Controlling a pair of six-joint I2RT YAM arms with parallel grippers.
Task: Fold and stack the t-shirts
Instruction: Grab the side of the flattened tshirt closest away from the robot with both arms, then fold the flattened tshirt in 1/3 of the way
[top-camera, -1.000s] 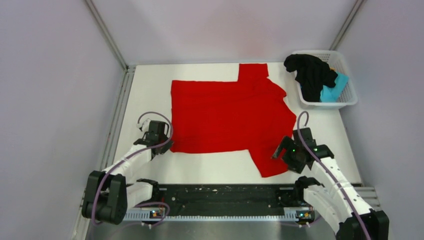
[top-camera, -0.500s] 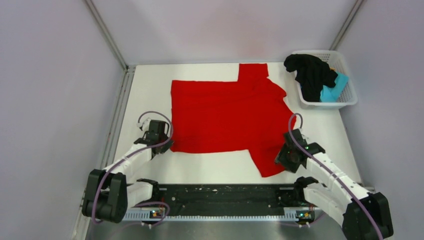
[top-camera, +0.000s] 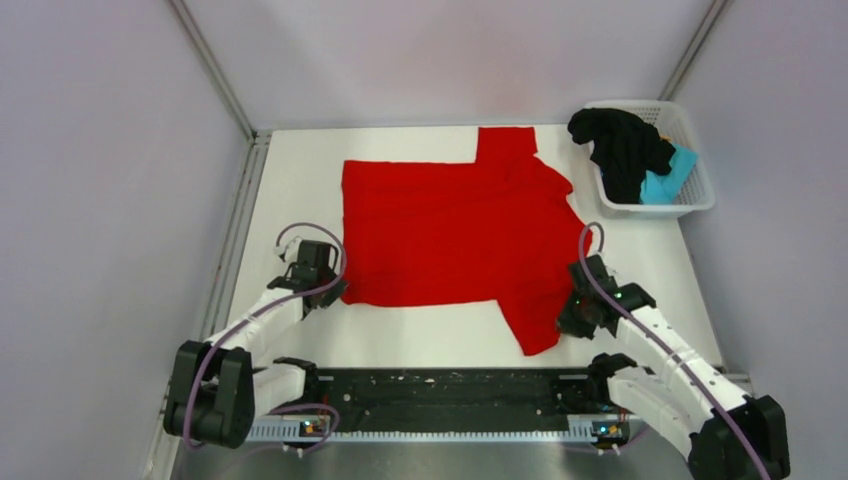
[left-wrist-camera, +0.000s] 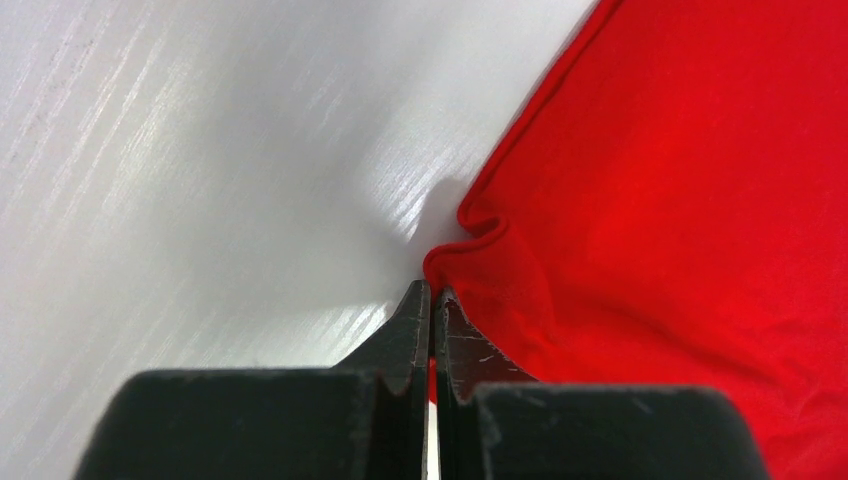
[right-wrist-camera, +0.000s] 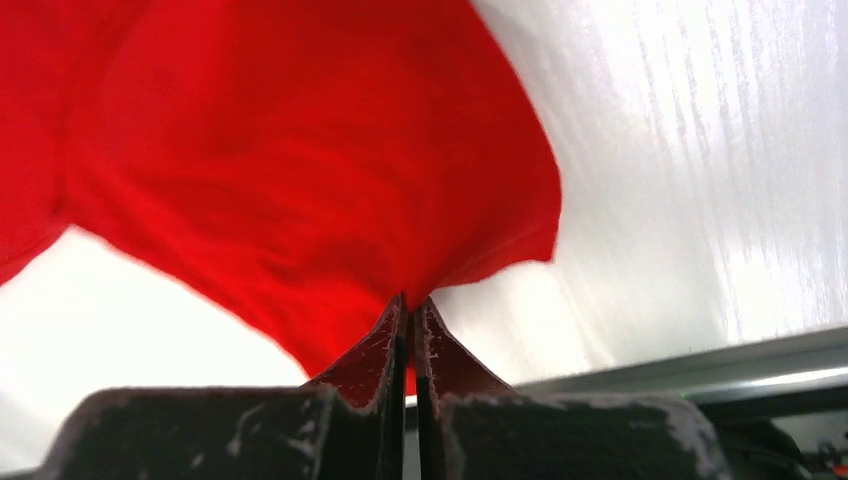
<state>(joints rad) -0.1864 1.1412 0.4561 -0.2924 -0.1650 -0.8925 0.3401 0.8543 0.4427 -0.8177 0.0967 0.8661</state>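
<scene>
A bright red t-shirt (top-camera: 455, 230) lies spread flat over the middle of the white table. My left gripper (top-camera: 333, 292) is shut on its near left corner; in the left wrist view the red cloth (left-wrist-camera: 650, 200) bunches at my left gripper (left-wrist-camera: 432, 290). My right gripper (top-camera: 573, 312) is shut on the edge of the near right sleeve, where the red cloth (right-wrist-camera: 300, 170) is pulled up into my right gripper (right-wrist-camera: 410, 303). A black t-shirt (top-camera: 620, 145) and a light blue t-shirt (top-camera: 665, 180) lie crumpled in the basket.
A white lattice basket (top-camera: 690, 205) stands at the far right of the table (top-camera: 300, 180). Grey walls close in the left, back and right sides. The dark base rail (top-camera: 450, 390) runs along the near edge between the arm bases.
My right gripper closed on the edge of the near right sleeve, from open. The left gripper has stayed shut on the corner.
</scene>
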